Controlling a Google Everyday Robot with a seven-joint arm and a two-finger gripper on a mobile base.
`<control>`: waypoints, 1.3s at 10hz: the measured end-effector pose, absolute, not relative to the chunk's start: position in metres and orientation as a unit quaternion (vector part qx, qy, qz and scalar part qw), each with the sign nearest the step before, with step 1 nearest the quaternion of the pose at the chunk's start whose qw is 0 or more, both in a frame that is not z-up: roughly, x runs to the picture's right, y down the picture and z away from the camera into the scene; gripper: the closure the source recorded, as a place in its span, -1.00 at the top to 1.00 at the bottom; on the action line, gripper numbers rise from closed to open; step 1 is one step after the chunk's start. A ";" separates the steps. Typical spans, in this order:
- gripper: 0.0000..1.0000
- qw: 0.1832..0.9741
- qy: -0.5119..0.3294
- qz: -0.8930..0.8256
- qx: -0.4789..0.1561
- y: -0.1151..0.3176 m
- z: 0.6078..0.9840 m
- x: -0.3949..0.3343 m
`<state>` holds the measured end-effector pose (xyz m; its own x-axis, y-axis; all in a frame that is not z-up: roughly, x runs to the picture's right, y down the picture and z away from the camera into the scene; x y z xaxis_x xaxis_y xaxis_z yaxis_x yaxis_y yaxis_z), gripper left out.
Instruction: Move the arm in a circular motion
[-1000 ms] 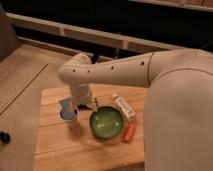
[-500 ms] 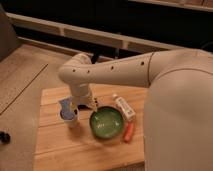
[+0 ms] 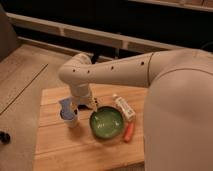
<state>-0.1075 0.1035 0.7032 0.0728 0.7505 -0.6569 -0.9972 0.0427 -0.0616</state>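
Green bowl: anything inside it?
The round green bowl on the wooden table looks empty; only its glossy green interior shows. Its inside is uncovered: the cream-white arm's gripper hangs just beyond its upper-left rim, beside the blue-and-white container.

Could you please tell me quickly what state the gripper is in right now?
Gripper: partly open. It sits at the tip of the arm, low over the wooden table, between the cup and the green bowl.
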 end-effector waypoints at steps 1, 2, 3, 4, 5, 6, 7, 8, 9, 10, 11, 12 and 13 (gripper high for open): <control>0.30 0.683 0.234 0.640 -0.264 0.103 0.703 -0.108; 0.30 0.683 0.234 0.640 -0.264 0.103 0.703 -0.108; 0.30 0.683 0.234 0.640 -0.264 0.103 0.703 -0.107; 0.30 0.684 0.234 0.639 -0.264 0.103 0.703 -0.108; 0.30 0.684 0.234 0.639 -0.263 0.103 0.703 -0.108; 0.30 0.684 0.237 0.645 -0.243 0.089 0.706 -0.098; 0.30 0.682 0.242 0.656 -0.215 0.070 0.710 -0.078; 0.30 0.679 0.247 0.663 -0.194 0.052 0.712 -0.061; 0.30 0.673 0.254 0.677 -0.158 0.024 0.715 -0.031; 0.30 0.672 0.256 0.681 -0.139 0.008 0.716 -0.015; 0.30 0.670 0.259 0.685 -0.122 -0.007 0.716 0.001; 0.30 0.669 0.265 0.687 -0.102 -0.027 0.717 0.023; 0.30 0.672 0.268 0.685 -0.086 -0.049 0.719 0.035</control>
<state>0.0351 -0.0486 0.7193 -0.0820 0.8743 -0.4785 -0.9668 0.0468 0.2512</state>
